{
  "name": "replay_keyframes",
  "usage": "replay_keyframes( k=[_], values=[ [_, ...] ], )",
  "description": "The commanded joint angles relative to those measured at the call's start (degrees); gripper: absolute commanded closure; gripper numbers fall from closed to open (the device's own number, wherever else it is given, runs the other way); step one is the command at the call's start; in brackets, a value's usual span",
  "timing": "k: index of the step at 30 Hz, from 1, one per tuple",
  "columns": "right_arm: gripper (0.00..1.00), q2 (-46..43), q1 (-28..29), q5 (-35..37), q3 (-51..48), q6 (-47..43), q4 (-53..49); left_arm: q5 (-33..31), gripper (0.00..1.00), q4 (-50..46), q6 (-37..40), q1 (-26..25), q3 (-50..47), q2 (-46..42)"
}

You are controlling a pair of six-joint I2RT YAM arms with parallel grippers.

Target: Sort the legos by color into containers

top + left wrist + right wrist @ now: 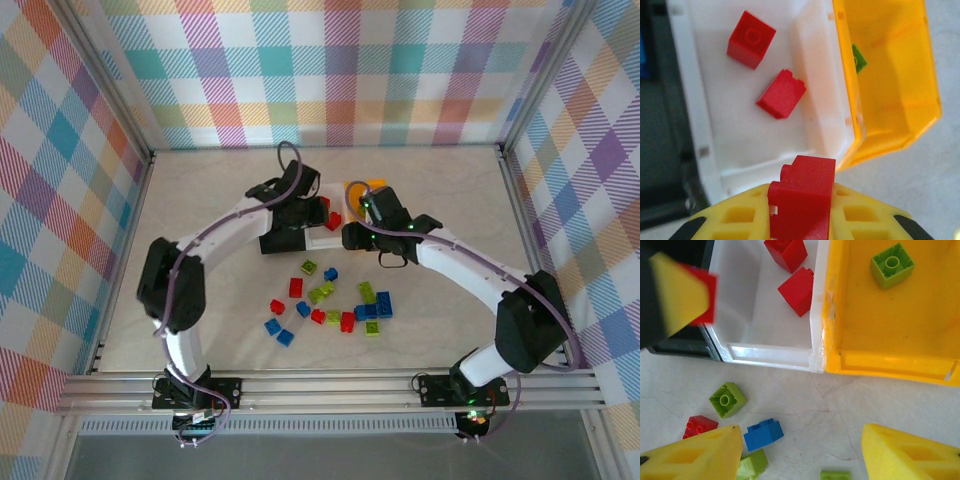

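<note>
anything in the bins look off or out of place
Nothing is missorted. In the white bin, the upright red brick sits studs up, but the tipped red brick beside it lies over on its side. The orange-yellow bin holds one green brick, sitting flat.

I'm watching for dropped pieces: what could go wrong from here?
The left gripper holds its red brick about at the white bin's near rim; released here, it could bounce out onto the table. The open right gripper hovers close by over loose bricks, so the arms might collide.
</note>
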Motion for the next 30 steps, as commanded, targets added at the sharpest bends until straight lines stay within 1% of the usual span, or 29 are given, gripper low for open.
replay_keyframes(
  k=[1, 5, 6, 7, 11, 13, 16, 19, 20, 21, 24, 30],
  values=[
    [0.35, -2.5, -0.1, 0.7, -1.7, 1.2, -0.5, -1.8, 0.87, -6.8, 2.4, -0.1, 7.7, 6.0],
    [0.34, -3.9, 0.0, -0.1, -3.3, 1.8, -0.3, -3.0, 0.87, -10.2, 2.8, 0.8, 14.7, 12.2],
    [0.34, -4.2, 0.0, -0.5, -3.7, 1.8, -0.4, -2.9, 0.84, -10.6, 2.7, 0.8, 15.8, 13.1],
    [0.34, -4.3, 0.0, -0.9, -3.9, 1.8, -0.5, -2.6, 0.79, -10.8, 2.8, 0.8, 16.6, 13.7],
    [0.31, -4.6, 0.0, -2.4, -5.2, 1.8, -0.6, -1.1, 0.49, -10.4, 2.4, 0.4, 17.8, 13.4],
    [0.31, -4.7, 0.0, -3.3, -5.6, 1.8, -1.0, -0.6, 0.37, -10.1, 2.1, 0.2, 17.8, 12.0],
    [0.3, -4.3, 0.3, -5.6, -6.2, 1.3, -0.9, 1.7, 0.29, -8.7, 1.1, 0.1, 16.1, 8.4],
    [0.28, -1.9, 2.0, -8.7, -5.9, -0.3, -0.5, 4.0, 0.2, -4.9, -0.7, -0.3, 10.0, 2.0],
    [0.28, -0.4, 3.4, -9.0, -5.3, -0.8, -0.5, 4.5, 0.08, -3.1, -1.3, -0.4, 7.0, -0.8],
    [0.27, 0.9, 4.5, -8.9, -4.7, -1.0, -0.4, 5.0, 0.0, -1.5, -1.9, -0.5, 4.1, -3.3],
    [0.27, 5.8, 7.1, -8.2, -2.8, -0.4, 0.8, 5.1, 0.0, 3.0, -4.2, -0.5, -6.1, -11.8],
    [0.26, 12.7, 8.0, -4.2, 1.6, 0.8, 2.7, 0.7, 0.0, 6.4, -7.4, 0.2, -25.2, -28.5]
  ],
)
